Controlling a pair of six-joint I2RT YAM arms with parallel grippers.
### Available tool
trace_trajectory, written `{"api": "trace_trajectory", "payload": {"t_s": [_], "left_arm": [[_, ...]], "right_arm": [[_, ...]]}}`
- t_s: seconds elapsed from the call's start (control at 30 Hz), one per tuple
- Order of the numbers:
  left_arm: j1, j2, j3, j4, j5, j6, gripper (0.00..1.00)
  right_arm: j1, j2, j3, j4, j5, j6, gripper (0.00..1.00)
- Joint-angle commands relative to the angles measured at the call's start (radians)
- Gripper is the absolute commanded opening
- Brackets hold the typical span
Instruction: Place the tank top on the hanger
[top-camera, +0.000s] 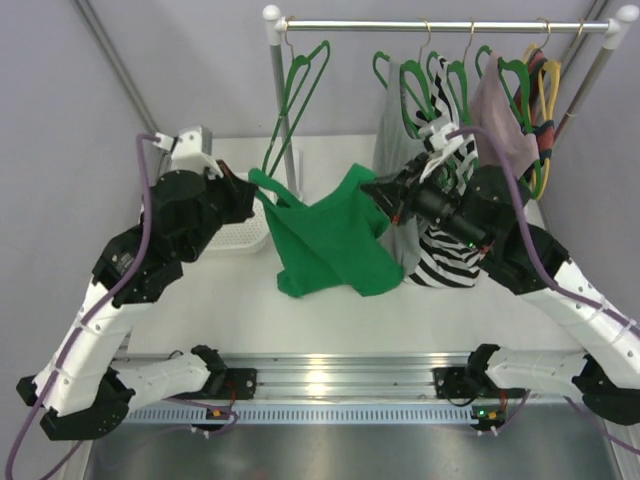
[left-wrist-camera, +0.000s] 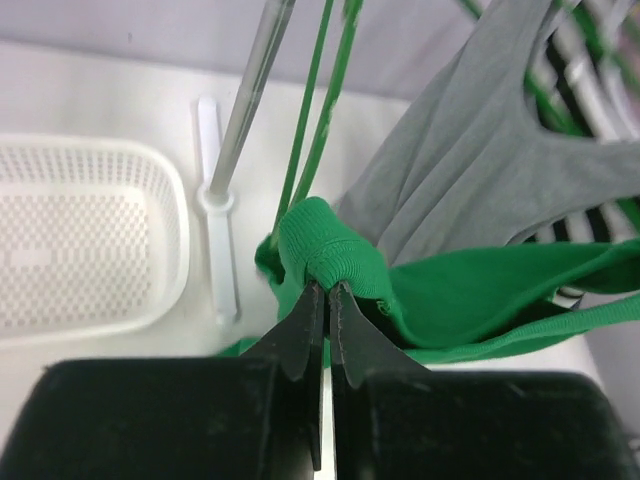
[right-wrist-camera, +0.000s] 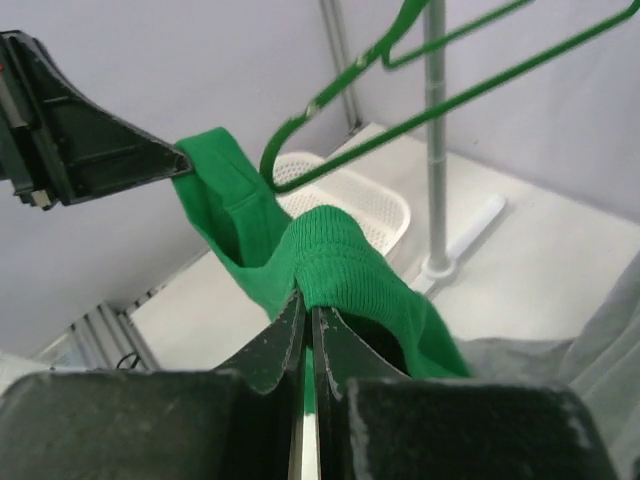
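The green tank top (top-camera: 330, 245) hangs spread between my two grippers above the table. My left gripper (top-camera: 252, 188) is shut on its left strap (left-wrist-camera: 325, 245). My right gripper (top-camera: 385, 198) is shut on its right strap (right-wrist-camera: 335, 255). An empty green hanger (top-camera: 295, 100) hangs at the left end of the rail, just behind the left strap. In the right wrist view its lower end (right-wrist-camera: 290, 150) sits between the two straps. In the left wrist view its thin wires (left-wrist-camera: 315, 120) run down to the strap.
A white basket (top-camera: 240, 235) lies on the table under my left gripper. The rail (top-camera: 440, 25) holds several more green hangers, a grey tank top (top-camera: 400, 130), a striped top (top-camera: 445, 260), a mauve garment (top-camera: 500, 120) and a yellow hanger (top-camera: 548, 85). The rack pole (left-wrist-camera: 245, 110) stands close by.
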Motion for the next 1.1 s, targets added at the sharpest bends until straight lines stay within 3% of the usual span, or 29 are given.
{"api": "trace_trajectory", "payload": {"t_s": [0.0, 0.23, 0.37, 0.57, 0.83, 1.07], "left_arm": [[-0.002, -0.069, -0.192, 0.029, 0.045, -0.081, 0.00], [-0.017, -0.221, -0.851, 0.251, 0.225, -0.337, 0.00], [-0.066, -0.224, -1.080, 0.375, 0.269, -0.434, 0.00], [-0.117, -0.201, -1.159, 0.385, 0.232, -0.488, 0.00], [-0.125, -0.282, -1.115, 0.229, 0.143, -0.530, 0.25], [-0.128, -0.377, -1.107, 0.133, 0.080, -0.615, 0.28]], "right_arm": [[-0.012, -0.076, -0.187, 0.046, -0.087, 0.090, 0.00], [0.037, -0.238, -0.915, 0.363, -0.186, 0.409, 0.00], [0.151, -0.247, -1.128, 0.509, -0.113, 0.551, 0.00], [0.266, -0.190, -1.174, 0.478, -0.010, 0.611, 0.05], [0.292, -0.241, -1.099, 0.227, 0.096, 0.605, 0.33], [0.297, -0.284, -1.009, 0.038, 0.140, 0.580, 0.48]]}}
